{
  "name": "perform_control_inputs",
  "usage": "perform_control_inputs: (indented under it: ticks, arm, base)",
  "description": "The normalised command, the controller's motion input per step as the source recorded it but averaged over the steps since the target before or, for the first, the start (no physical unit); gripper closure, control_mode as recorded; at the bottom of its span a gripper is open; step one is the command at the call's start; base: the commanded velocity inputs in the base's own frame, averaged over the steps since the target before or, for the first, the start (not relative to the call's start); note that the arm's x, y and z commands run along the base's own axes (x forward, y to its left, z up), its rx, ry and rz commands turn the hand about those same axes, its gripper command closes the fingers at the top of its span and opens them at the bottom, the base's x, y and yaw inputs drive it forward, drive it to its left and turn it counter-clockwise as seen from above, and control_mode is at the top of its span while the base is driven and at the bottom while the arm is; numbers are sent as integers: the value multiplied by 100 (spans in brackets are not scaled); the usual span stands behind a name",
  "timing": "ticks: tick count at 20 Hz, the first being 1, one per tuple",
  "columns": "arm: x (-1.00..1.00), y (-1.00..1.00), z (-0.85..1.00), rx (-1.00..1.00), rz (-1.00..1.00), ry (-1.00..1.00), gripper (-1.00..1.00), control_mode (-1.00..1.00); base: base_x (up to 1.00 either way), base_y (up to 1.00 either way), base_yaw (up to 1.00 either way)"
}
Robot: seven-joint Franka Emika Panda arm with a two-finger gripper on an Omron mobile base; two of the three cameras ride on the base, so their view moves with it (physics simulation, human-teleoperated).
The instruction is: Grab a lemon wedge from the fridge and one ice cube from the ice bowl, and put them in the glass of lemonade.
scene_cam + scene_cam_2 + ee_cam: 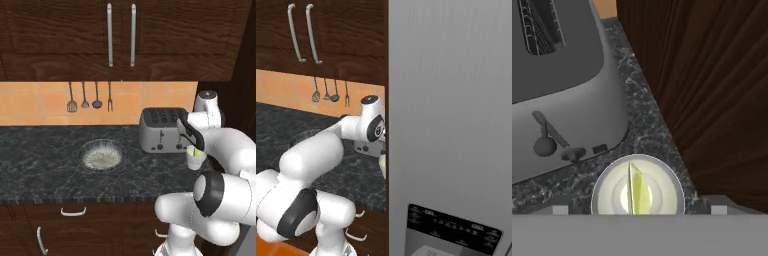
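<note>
Glass (638, 192) beside toaster (559, 85) (counter corner)

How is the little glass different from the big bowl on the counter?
The glass of lemonade is small and narrow; the ice bowl is wide and shallow. The glass holds pale yellow liquid with a lemon wedge in it; the bowl holds speckled whitish bits. The glass stands beside the toaster; the bowl sits apart, further left. Both are round, see-through and on the dark counter.

The dark marbled counter (45, 150) carries a silver toaster (159, 131). The ice bowl (101, 154) sits well to the toaster's left; the glass of lemonade (638, 192) stands just beside the toaster's front right corner.
</note>
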Motion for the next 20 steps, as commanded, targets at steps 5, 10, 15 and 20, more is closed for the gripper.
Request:
perform_control_inputs:
  ticks: [5,10,15,20]
  arm:
    - [-100,68,94,-17,5,-50,-100,-100]
    - [-100,76,100,-25,7,-59,-100,-100]
    - [-46,52,60,-19,6,-31,-100,-100]
    - [-35,0,3,-1,0,-27,-100,-100]
  base:
    - [0,0,0]
    - [0,0,0]
    - [0,0,0]
    - [0,0,0]
